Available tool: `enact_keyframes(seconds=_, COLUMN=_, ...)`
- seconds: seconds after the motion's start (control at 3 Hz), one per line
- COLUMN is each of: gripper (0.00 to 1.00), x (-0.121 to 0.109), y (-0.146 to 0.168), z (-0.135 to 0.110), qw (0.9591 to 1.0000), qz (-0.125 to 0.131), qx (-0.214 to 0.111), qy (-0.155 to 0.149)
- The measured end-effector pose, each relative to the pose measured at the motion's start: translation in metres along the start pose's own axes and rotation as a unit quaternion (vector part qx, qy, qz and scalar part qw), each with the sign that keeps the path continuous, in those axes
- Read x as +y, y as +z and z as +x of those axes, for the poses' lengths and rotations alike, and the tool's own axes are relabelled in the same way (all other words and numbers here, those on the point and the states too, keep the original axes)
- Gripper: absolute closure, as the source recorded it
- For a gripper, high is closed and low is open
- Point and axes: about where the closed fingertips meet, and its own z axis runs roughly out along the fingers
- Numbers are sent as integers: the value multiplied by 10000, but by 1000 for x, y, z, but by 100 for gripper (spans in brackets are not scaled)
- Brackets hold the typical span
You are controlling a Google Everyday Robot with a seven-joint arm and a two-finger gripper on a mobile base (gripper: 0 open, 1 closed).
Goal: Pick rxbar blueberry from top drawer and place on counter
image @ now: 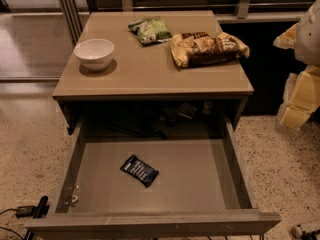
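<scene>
Dark navy rxbar blueberry (139,170), white lettering lines, flat and askew on top drawer (200,184) floor. Pale gripper (300,96) at right edge; grip state: open.

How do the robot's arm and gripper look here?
Only parts show at the right edge. The arm is a rounded white shell. The gripper below it is pale yellow and blocky, with flat faces. No cables or markings show.

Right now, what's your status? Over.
Gripper in view; pale arm parts at right edge. Blue snack bar flat in open drawer, untouched. Nothing covers it. Counter holds bowl, green bag, brown bag.
</scene>
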Motion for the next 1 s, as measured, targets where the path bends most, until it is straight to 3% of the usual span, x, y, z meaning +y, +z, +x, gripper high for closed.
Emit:
enact_keyframes(seconds=0.67, gripper=0, x=5, y=-2, z=11, qw=9999, qz=75, qx=75, qy=75)
enact_keyframes(seconds=1.0, gripper=0, x=15, y=7, z=2, qw=9997, qz=42, qx=-141, qy=215)
